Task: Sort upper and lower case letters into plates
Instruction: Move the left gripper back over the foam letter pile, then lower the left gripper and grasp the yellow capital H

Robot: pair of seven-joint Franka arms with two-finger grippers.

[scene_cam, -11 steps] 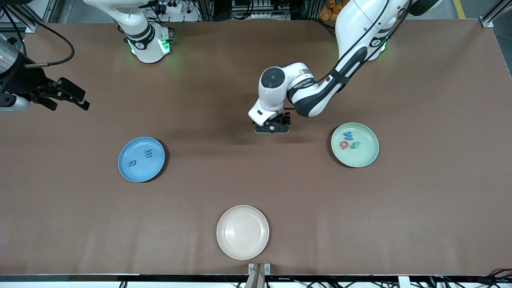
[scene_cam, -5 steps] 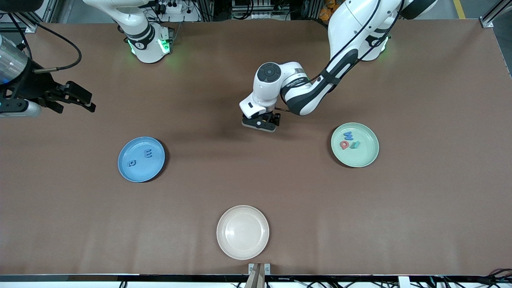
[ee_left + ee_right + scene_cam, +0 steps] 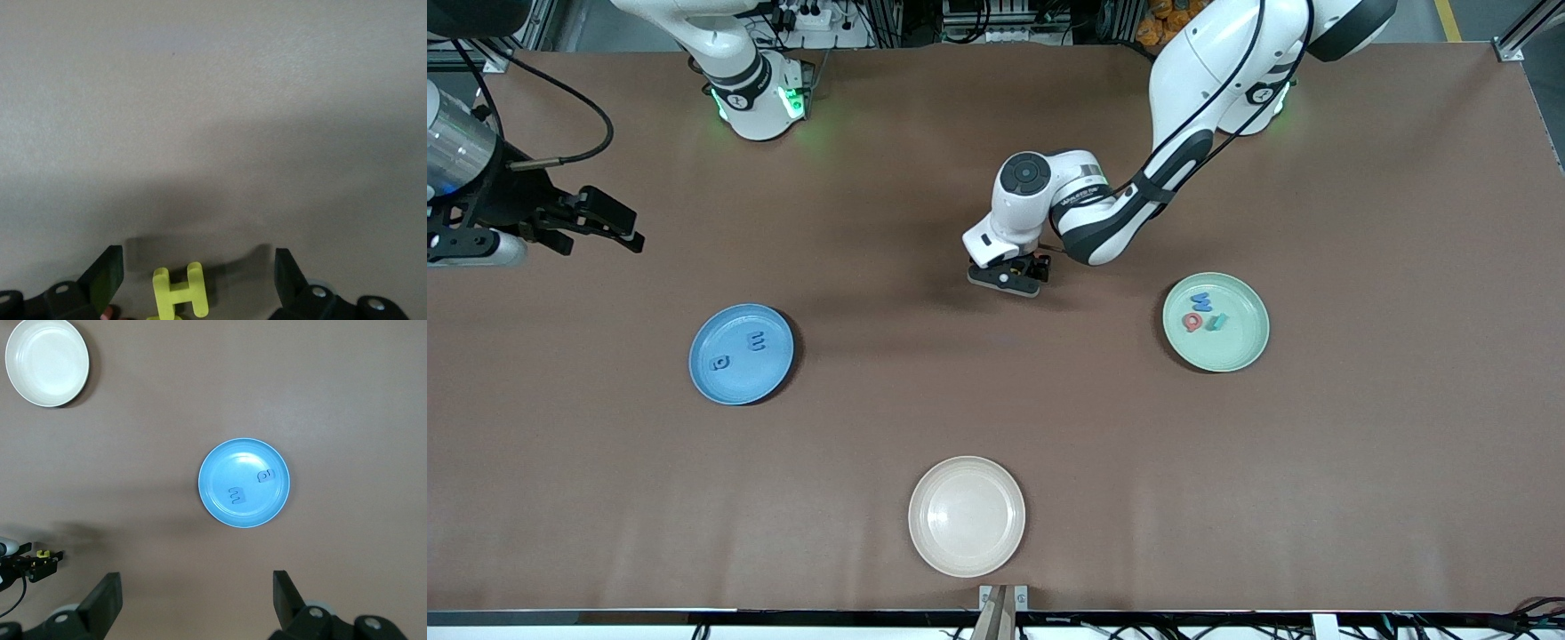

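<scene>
I have the left gripper (image 3: 1007,277) low over the middle of the surface (image 3: 996,409), jaws released and spread wide; my left wrist view shows a yellow letter H (image 3: 179,295) lying flat between them with clear gaps on both sides, and something reddish (image 3: 111,312) peeks out by one jaw, too cut off to name; the right gripper (image 3: 609,224) waits up over the right arm's end of the surface, jaws also released and holding nothing. The blue plate (image 3: 741,354) sits toward the right arm's end with two blue letters (image 3: 738,351) in it; the mint green plate (image 3: 1216,321) sits toward the left arm's end with a blue, a red and a teal letter (image 3: 1202,313) grouped together; the cream plate (image 3: 967,516) lies nearest the front camera, empty. My worry is the pinch: the H is thin and flat, so jaws closing too high would slide over it, and closing off-centre could spin it or push it into the reddish piece; I'd also check that it goes with the capitals, since a wrong plate spoils the sort.
</scene>
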